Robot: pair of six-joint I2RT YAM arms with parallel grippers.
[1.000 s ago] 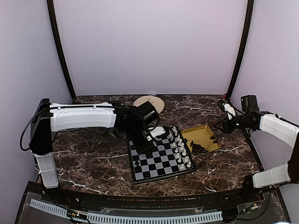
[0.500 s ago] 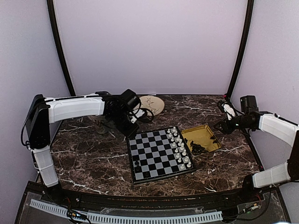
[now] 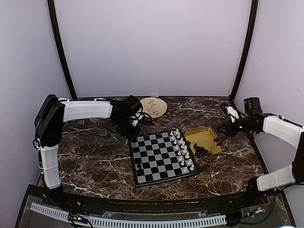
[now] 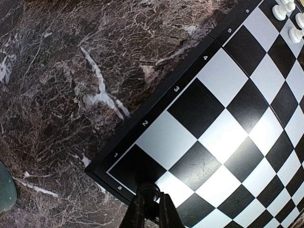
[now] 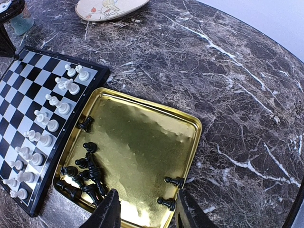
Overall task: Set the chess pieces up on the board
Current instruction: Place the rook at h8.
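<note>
The board (image 3: 160, 160) lies mid-table, with white pieces (image 3: 183, 149) along its right side and a black piece (image 3: 139, 166) near its front left. My left gripper (image 3: 129, 132) hangs over the board's back left corner. In the left wrist view it (image 4: 148, 211) is shut on a black chess piece (image 4: 148, 191) just above the corner square (image 4: 130, 167). Several black chess pieces (image 5: 83, 173) lie in the yellow tray (image 5: 142, 123) right of the board. My right gripper (image 5: 147, 216) is open and empty above the tray's right part (image 3: 224, 128).
A cream plate (image 3: 152, 107) sits behind the board. A small greenish object (image 3: 102, 126) stands left of my left gripper. The tray's rim (image 3: 209, 129) nearly touches the board's right edge. Two black pawns (image 5: 173, 181) lie at the tray's right rim.
My left arm has swung from above the board's left middle to its back left corner, with the piece in its fingers. The right arm has barely moved.
</note>
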